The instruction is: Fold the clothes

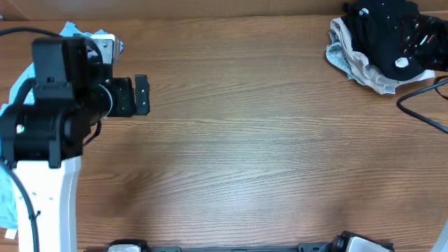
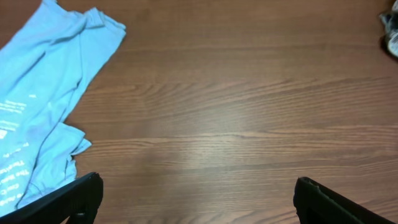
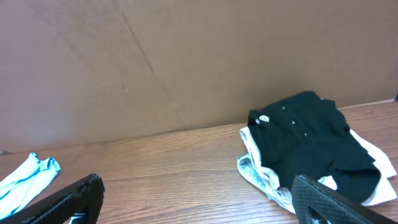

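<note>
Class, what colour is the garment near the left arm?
Light blue garment, best in left wrist view.

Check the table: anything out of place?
Nothing damaged. Black garment sits crumpled atop a white garment in the far right corner; light blue garment lies rumpled at far left. None folded.

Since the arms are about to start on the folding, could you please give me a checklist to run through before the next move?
1. Left tool open and empty: ok, fingers wide apart over bare wood.
2. Right tool open and empty: ok.
3. Black garment uncovered: ok, it lies on top of the pale clothes.
4. Black garment laid flat: not ok, it is bunched up in the far right corner.
5. Middle of the table free for spreading: ok, only bare wood shows there.
6. Cable beside those clothes out of the way: cannot tell.
</note>
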